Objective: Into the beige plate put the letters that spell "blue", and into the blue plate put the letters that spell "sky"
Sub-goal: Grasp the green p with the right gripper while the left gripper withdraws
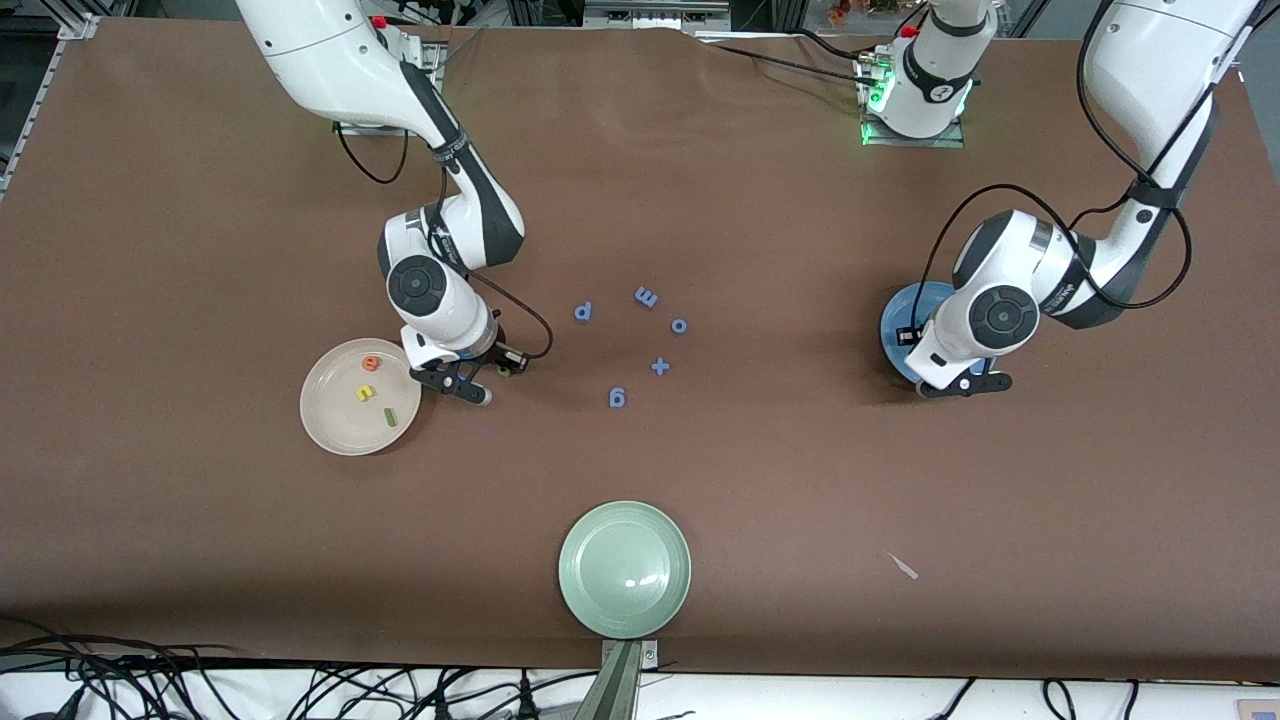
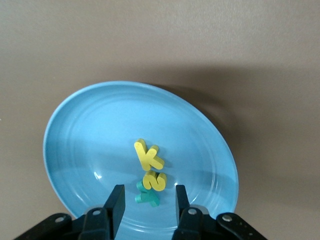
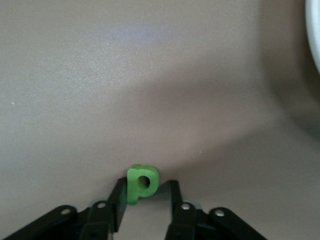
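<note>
The beige plate [image 1: 330,430] at the right arm's end holds an orange e [image 1: 371,363], a yellow u [image 1: 365,393] and a green l [image 1: 390,417]. Beside it, low over the table, my right gripper [image 1: 492,380] [image 3: 147,186] stands open around the green b [image 3: 141,182] [image 1: 505,371]. One pad touches the b and a gap shows at the other. At the left arm's end, the blue plate [image 1: 905,310] [image 2: 90,130] holds a yellow k [image 2: 148,155], a yellow s [image 2: 155,181] and a teal y [image 2: 148,198]. My left gripper [image 1: 962,386] [image 2: 149,192] hangs open over that plate, touching nothing.
A pale green plate [image 1: 625,570] sits near the front edge. Several blue letters and a blue plus sign [image 1: 660,366] lie scattered mid-table between the arms. A small white scrap [image 1: 903,566] lies nearer the front camera, toward the left arm's end.
</note>
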Controlling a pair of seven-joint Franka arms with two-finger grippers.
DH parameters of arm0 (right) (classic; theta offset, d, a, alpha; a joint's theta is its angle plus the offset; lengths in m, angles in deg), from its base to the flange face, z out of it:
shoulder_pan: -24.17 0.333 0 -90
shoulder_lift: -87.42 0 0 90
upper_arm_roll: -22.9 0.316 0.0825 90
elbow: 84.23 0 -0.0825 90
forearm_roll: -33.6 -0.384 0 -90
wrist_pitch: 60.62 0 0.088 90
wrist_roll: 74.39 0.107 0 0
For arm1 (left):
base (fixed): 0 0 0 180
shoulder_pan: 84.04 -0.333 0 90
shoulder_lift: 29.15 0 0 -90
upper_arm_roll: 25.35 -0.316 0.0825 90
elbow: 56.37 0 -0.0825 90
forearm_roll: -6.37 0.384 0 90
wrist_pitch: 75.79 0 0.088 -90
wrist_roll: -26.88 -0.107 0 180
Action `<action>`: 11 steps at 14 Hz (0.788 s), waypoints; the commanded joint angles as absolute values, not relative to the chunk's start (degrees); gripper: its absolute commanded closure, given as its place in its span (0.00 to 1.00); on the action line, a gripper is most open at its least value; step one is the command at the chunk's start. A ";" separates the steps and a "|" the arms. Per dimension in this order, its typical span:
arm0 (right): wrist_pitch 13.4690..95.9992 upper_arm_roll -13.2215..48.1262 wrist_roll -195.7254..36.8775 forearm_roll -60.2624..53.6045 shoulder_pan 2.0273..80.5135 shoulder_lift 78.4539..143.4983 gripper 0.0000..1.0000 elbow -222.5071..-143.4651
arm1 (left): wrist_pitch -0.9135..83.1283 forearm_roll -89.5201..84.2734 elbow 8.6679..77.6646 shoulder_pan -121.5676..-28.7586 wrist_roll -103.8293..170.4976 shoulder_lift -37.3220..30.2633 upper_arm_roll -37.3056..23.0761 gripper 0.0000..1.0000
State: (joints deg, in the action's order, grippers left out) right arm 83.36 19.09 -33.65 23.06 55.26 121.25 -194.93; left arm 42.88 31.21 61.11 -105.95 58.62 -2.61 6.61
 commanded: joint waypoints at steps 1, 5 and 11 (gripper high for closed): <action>85.01 19.12 -33.43 22.09 55.81 122.49 0.88 -194.27 | 43.21 30.98 62.46 -107.85 56.68 -8.40 7.69 0.48; 78.27 16.50 -36.50 23.23 55.37 119.86 0.91 -192.52 | 43.39 20.46 60.88 -111.71 53.44 -15.59 10.42 0.33; 60.95 6.74 -53.27 22.18 55.02 118.36 0.91 -185.22 | 31.83 8.21 50.54 -117.00 45.69 -22.74 9.89 0.00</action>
State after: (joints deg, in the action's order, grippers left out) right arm 65.12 8.94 -48.19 23.08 55.08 118.77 -186.88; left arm 38.20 10.01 56.13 -115.97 47.63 -22.22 9.64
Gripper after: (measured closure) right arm 0.744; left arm 0.000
